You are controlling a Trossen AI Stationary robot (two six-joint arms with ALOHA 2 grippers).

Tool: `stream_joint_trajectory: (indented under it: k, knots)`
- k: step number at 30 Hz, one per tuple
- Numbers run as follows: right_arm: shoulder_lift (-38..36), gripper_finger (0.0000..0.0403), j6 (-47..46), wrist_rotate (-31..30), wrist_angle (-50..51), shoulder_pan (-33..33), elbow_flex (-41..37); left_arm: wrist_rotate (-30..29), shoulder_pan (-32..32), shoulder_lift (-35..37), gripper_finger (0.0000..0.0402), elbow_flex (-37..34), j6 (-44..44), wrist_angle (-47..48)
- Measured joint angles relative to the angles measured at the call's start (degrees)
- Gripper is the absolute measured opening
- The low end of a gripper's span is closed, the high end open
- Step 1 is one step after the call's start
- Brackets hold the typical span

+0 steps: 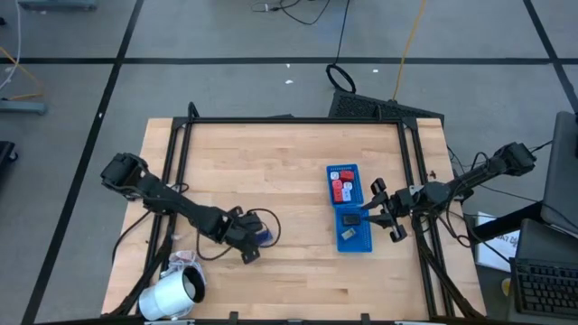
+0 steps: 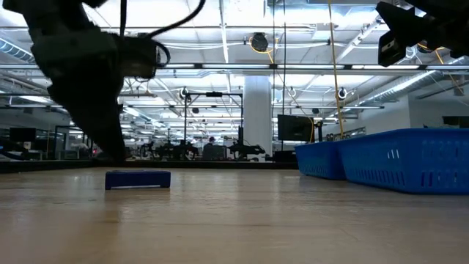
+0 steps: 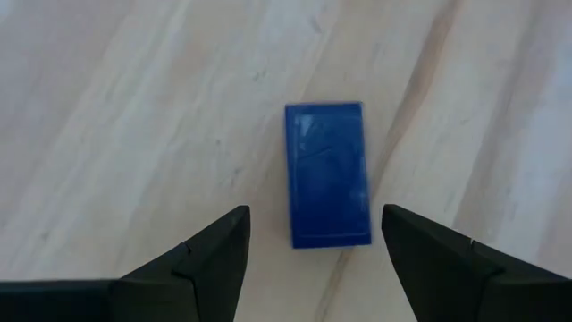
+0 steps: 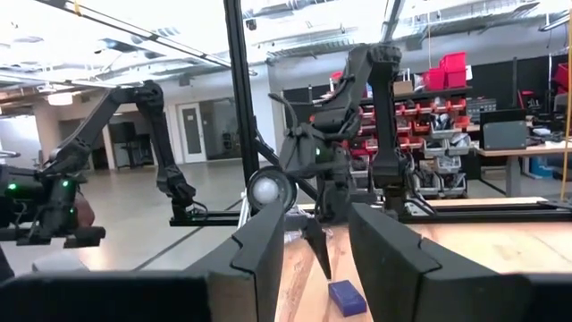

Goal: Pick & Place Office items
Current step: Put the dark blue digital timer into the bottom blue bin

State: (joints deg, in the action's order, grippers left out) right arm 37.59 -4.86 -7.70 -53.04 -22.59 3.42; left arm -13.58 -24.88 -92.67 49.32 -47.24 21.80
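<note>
Block [image 3: 328, 174] of dark blue plastic lies flat on the wooden table [image 1: 289, 171], toward its front left. Just above it hangs the left gripper [image 3: 313, 259], fingers spread wider than the block and gripping nothing. Well apart to the right, more small pieces sit in the blue tray [image 1: 348, 212]; the right gripper [image 1: 377, 212] hovers at its edge, jaws slightly parted and empty.

left end effector [image 1: 256, 236]: hanging over the surface [image 1: 289, 167], front-left part, fingers either side of the block
block [image 1: 264, 236]: lying flat on the surface, well apart from the tray
tray [image 1: 348, 208]: sitting toward the right, small pieces [image 1: 341, 189] lying in it
right end effector [image 1: 372, 214]: hovering at the tray's right edge
lamp head: lying at the front-left corner
</note>
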Motion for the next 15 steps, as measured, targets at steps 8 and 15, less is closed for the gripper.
stream_joint_trajectory:
  k: [8,15]
  knots:
    - [0.06,0.0116,-0.02,-0.15,0.16,-0.02,-0.04,-0.29,-0.02,-5.75,0.0257,-0.02,-0.51,-4.75]
    - [0.08,0.0116,-0.02,-0.17,0.18,0.0,-0.04,-2.83,-0.15,-7.92,0.0257,0.17,0.38,-5.48]
